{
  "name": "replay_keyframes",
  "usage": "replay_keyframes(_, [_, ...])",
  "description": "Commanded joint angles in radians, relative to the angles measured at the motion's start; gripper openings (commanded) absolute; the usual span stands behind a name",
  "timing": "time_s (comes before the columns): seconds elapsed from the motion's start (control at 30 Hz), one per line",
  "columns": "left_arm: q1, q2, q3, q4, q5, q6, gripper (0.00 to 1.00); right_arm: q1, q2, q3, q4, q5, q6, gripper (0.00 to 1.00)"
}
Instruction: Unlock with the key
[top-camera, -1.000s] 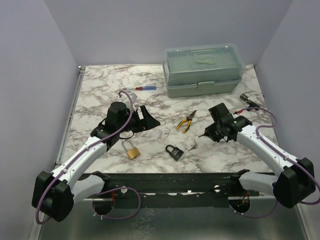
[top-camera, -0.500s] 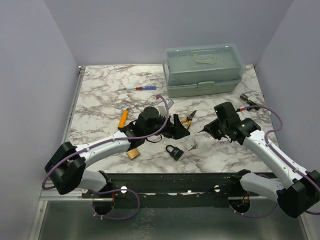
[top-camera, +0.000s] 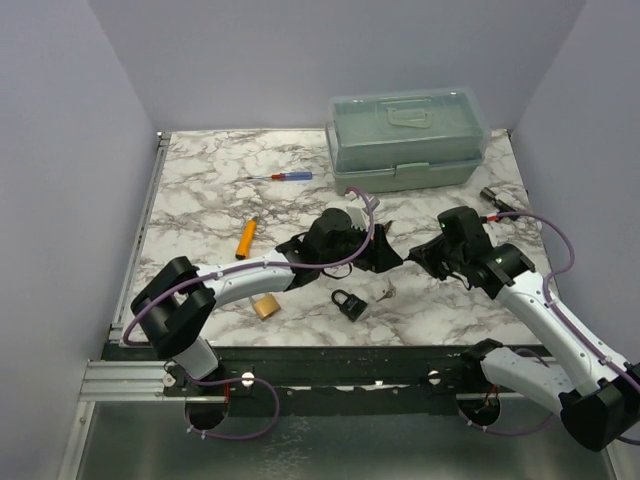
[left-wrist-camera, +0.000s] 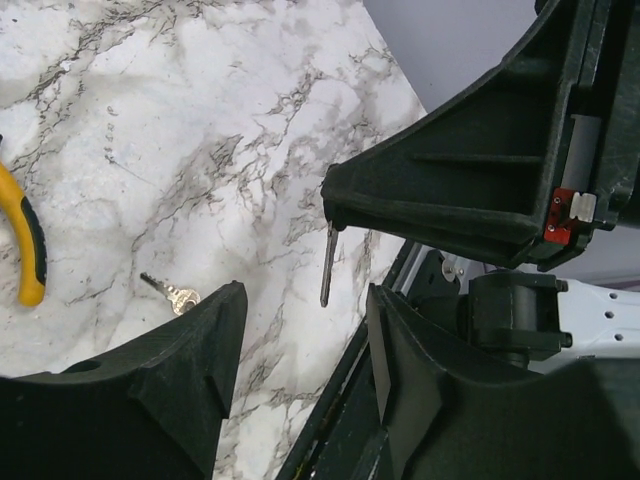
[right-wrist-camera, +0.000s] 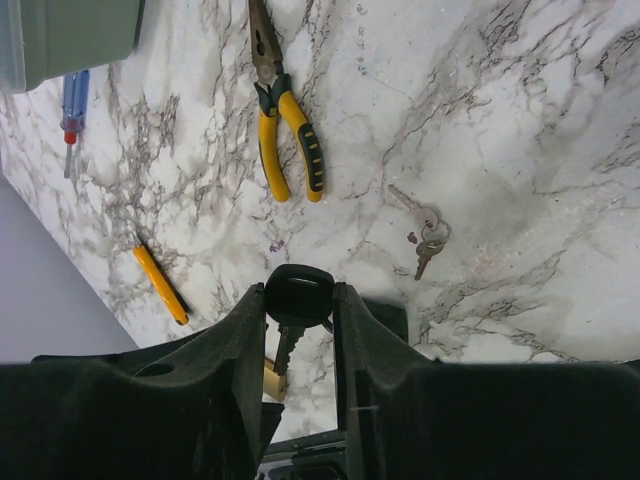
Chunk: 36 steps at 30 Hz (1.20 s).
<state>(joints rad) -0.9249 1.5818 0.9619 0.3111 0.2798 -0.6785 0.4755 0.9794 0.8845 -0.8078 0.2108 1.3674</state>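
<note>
My right gripper (right-wrist-camera: 300, 292) is shut on a black-headed key (right-wrist-camera: 298, 290), whose blade points toward my left gripper. In the left wrist view that blade (left-wrist-camera: 328, 265) sticks out of the right gripper's fingers (left-wrist-camera: 450, 200), just ahead of my left gripper (left-wrist-camera: 303, 300). The left gripper is open with nothing between its jaws. From above, the left gripper (top-camera: 388, 256) and right gripper (top-camera: 416, 256) nearly meet at mid-table. A small silver key bunch (top-camera: 385, 292) (right-wrist-camera: 425, 232) (left-wrist-camera: 172, 294) lies loose on the marble. A black padlock (top-camera: 349, 303) and a brass padlock (top-camera: 265, 306) lie near the front.
Yellow-handled pliers (right-wrist-camera: 285, 140) lie under the left gripper, hidden in the top view. An orange marker (top-camera: 246, 238), a red-and-blue screwdriver (top-camera: 283, 177) and a green toolbox (top-camera: 408, 140) sit farther back. A small black part (top-camera: 497, 199) lies at the right edge.
My left arm swung right from the table's left side to the middle, its jaws narrowing. The right gripper rose slightly, still gripping the key.
</note>
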Motion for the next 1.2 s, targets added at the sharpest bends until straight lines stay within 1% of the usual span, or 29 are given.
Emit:
replay_keyframes(0.0, [-0.011,0.032,0.043,0.047,-0.001,0.019,0.54,-0.006,-0.019,0.008,-0.017,-0.022,-0.014,0.00])
replay_keyframes(0.17, [-0.018,0.056,0.059,0.062,0.013,0.016,0.46,-0.006,-0.022,0.008,-0.011,-0.026,-0.019,0.00])
replay_keyframes(0.37, [-0.019,0.068,0.064,0.062,0.032,0.016,0.43,-0.006,-0.030,0.011,-0.011,-0.025,-0.024,0.00])
replay_keyframes(0.5, [-0.019,0.069,0.060,0.062,0.039,0.017,0.37,-0.006,-0.034,0.010,-0.010,-0.028,-0.024,0.00])
replay_keyframes(0.6, [-0.019,0.075,0.067,0.066,0.052,0.012,0.24,-0.007,-0.036,0.008,-0.007,-0.032,-0.025,0.00])
replay_keyframes(0.7, [-0.019,0.086,0.077,0.066,0.076,0.014,0.04,-0.007,-0.036,0.008,-0.004,-0.037,-0.024,0.00])
replay_keyframes(0.73, [-0.020,0.088,0.079,0.066,0.081,0.014,0.00,-0.006,-0.037,0.007,-0.002,-0.038,-0.024,0.00])
replay_keyframes(0.9, [-0.019,0.076,0.077,0.068,0.086,0.013,0.00,-0.007,-0.059,0.002,0.022,-0.038,-0.032,0.01])
replay_keyframes(0.93, [-0.019,0.067,0.075,0.068,0.083,0.016,0.00,-0.006,-0.064,0.001,0.026,-0.037,-0.038,0.07])
replay_keyframes(0.97, [-0.019,0.056,0.069,0.067,0.077,0.022,0.00,-0.006,-0.071,0.001,0.030,-0.035,-0.045,0.21])
replay_keyframes(1.0, [-0.019,0.042,0.062,0.065,0.071,0.029,0.00,-0.006,-0.079,0.002,0.037,-0.031,-0.056,0.36])
replay_keyframes(1.07, [-0.019,0.010,0.046,0.060,0.050,0.051,0.00,-0.006,-0.099,0.003,0.052,-0.027,-0.089,0.59])
replay_keyframes(1.1, [-0.019,-0.007,0.038,0.053,0.037,0.064,0.00,-0.006,-0.111,0.002,0.061,-0.026,-0.108,0.68])
replay_keyframes(1.13, [-0.019,-0.023,0.030,0.043,0.023,0.081,0.00,-0.006,-0.123,0.002,0.073,-0.025,-0.132,0.74])
replay_keyframes(1.17, [-0.019,-0.039,0.025,0.029,0.011,0.103,0.00,-0.006,-0.138,0.002,0.090,-0.030,-0.160,0.78])
